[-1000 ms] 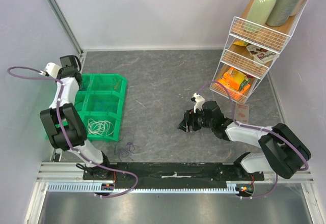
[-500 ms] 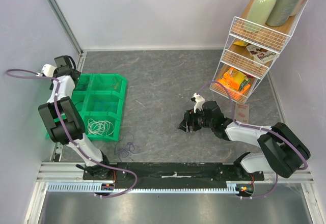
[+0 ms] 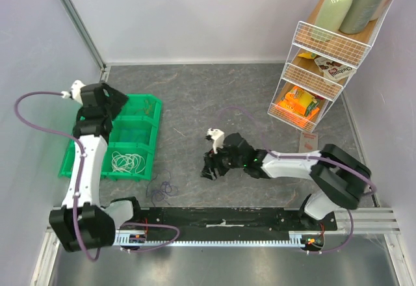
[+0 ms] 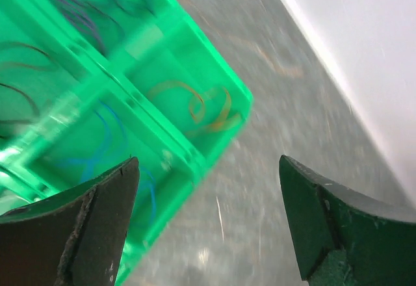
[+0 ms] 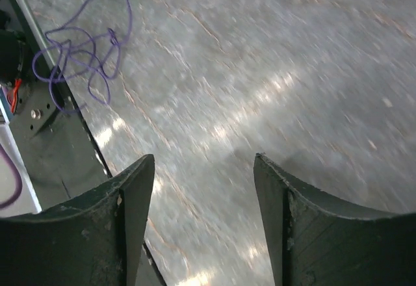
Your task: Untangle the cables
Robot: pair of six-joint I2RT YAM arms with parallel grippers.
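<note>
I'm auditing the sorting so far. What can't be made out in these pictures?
Top external: the left arm hides the green bin's far-left compartments.
Top external: the purple cables are too small to count strands.
Left wrist: motion blur smears the bin's wires.
Right wrist: the purple cables run off the top edge.

Purple cables [image 3: 163, 188]: thin, loose tangle, flat on the table [image 3: 195, 104] by its near edge. White cables [image 3: 126, 162]: coiled, green tray [image 3: 153, 144], near-right compartment. Orange cables [image 4: 207, 107]: curled, corner compartment.
</note>
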